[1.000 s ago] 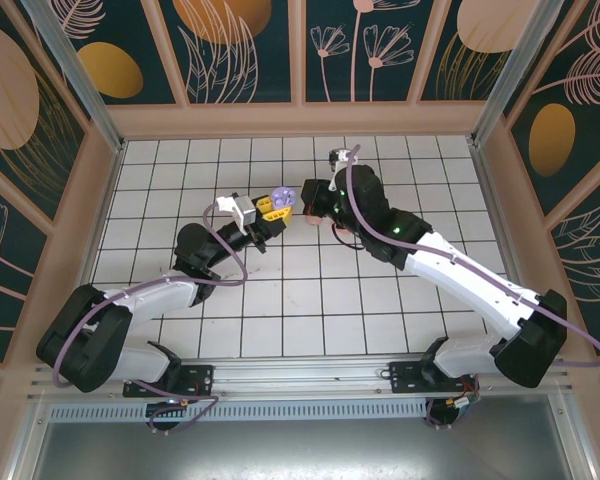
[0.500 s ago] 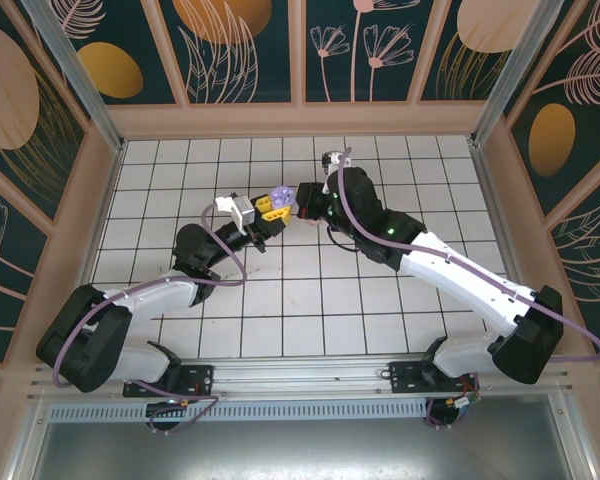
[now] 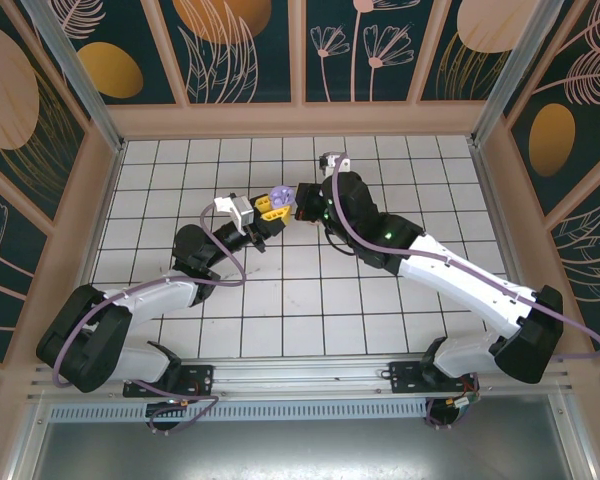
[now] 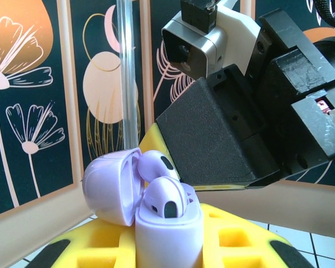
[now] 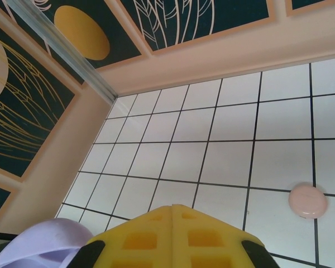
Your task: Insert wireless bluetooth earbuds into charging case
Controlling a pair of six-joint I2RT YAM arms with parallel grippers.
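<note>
Your empty right jaws, shut together, have come in close to the open lilac case (image 4: 168, 237) your left jaws clamp above the bench (image 3: 310, 300), where both lilac earbuds (image 4: 166, 196) sit, so the lid (image 4: 109, 187) may be next.

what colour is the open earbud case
Lilac; the small glossy plastic charging case shows best in the left wrist view.

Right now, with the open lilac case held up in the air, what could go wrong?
The rear earbud looks less seated than the front earbud; an off-centre push from the shut right hand may flick it out.
The lilac case is pinched by the left hand above the tiles; it could slip and fall.
</note>
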